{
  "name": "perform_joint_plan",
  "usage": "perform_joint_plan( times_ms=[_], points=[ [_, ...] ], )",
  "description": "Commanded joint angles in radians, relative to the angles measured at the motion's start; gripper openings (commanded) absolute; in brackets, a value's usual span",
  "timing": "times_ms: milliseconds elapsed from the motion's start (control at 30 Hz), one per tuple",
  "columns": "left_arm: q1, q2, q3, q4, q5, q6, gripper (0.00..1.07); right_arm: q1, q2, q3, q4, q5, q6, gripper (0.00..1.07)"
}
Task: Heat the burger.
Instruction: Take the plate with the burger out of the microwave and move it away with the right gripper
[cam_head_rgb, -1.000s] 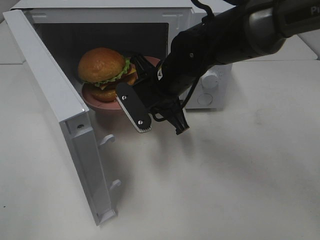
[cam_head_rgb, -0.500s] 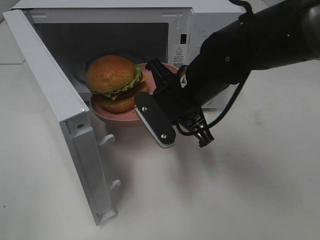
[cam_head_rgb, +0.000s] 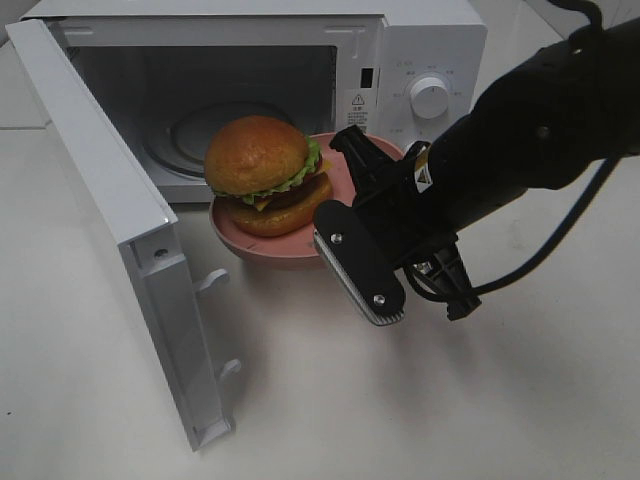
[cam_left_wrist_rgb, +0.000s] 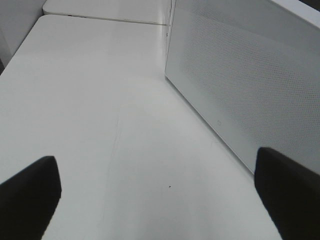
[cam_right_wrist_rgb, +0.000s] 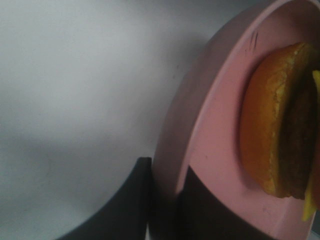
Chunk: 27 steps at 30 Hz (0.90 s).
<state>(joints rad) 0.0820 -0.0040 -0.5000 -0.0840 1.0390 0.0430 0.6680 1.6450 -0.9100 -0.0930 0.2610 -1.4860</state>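
My right gripper (cam_head_rgb: 345, 195) is clamping the rim of the pink plate (cam_head_rgb: 262, 245), one finger (cam_right_wrist_rgb: 131, 200) lying under the edge and the other over it, as the right wrist view shows plainly. The burger (cam_head_rgb: 265, 172) is sitting upright on that plate, golden bun on top, lettuce frill and dark patty beneath, lower bun touching the plate surface. Plate and burger are hanging just in front of the microwave's (cam_head_rgb: 420, 70) open cavity, outside it, above the white table (cam_head_rgb: 480, 400). Whether the plate's underside is touching the table I cannot tell. The microwave door (cam_head_rgb: 110, 200) is standing swung wide toward the left of the high view. The control knob (cam_head_rgb: 430, 98) is showing on the front panel, just above my right arm.

My left gripper (cam_left_wrist_rgb: 160, 192) is standing fully spread and carrying nothing, its dark fingertips (cam_left_wrist_rgb: 30, 192) well apart over bare table, beside the outer face of the open door.
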Motion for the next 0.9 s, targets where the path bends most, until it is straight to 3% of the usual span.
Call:
perform_joint_plan(
  times_ms=[33,900],
  points=[
    [0.002,-0.021,0.005,-0.002,-0.002,0.000,0.98,-0.003,-0.077,0.041,0.001,-0.065,0.010,0.00],
    [0.002,-0.021,0.005,-0.002,-0.002,0.000,0.98,-0.003,-0.489,0.337,0.019,-0.003,0.086,0.00]
  ],
)
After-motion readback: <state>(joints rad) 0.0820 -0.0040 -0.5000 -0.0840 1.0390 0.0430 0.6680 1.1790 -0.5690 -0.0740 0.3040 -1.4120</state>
